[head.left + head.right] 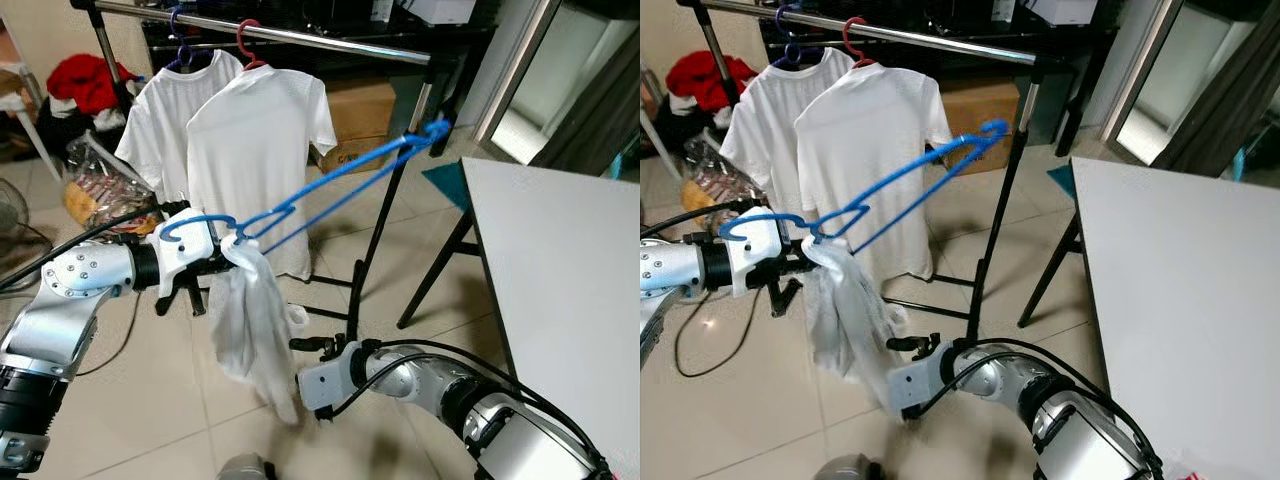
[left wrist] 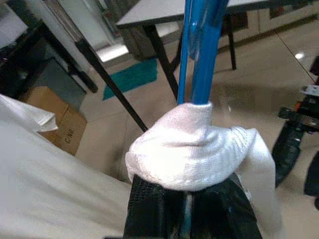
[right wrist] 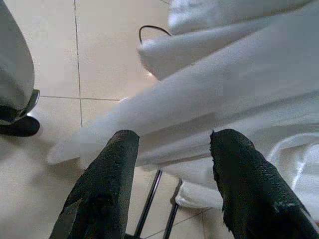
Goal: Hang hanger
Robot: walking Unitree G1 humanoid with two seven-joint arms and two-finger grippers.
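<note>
The left pincer (image 1: 215, 250) is pinching a blue hanger (image 1: 330, 185) near its hook end, together with a bunched white garment (image 1: 250, 320) that is draping down from the same grip. The left wrist view is showing the cloth wadded over the black fingertips (image 2: 149, 209), with the blue wire of the hanger rising straight out of the bundle. The hanger is being held in the air, slanting up and away from the robot, its far end reaching level with the black upright of the clothes rack (image 1: 400, 170); whether it is touching the upright cannot be told.

On the rack's rail, two white T-shirts (image 1: 255, 150) are hanging side by side, one on a red hanger (image 1: 247, 42) and the one behind it on a purple hanger (image 1: 180, 45).

The right pincer (image 1: 312, 345) is sitting low, just beside the hanging tail of the white garment, its fingers (image 3: 107, 184) spread apart with the cloth lying beyond them, nothing gripped.

A cardboard box (image 1: 360, 120) is standing on the floor behind the rack; its contents cannot be seen. A grey tabletop (image 1: 560, 270) is lying to the robot's right, well apart from the hanger.
</note>
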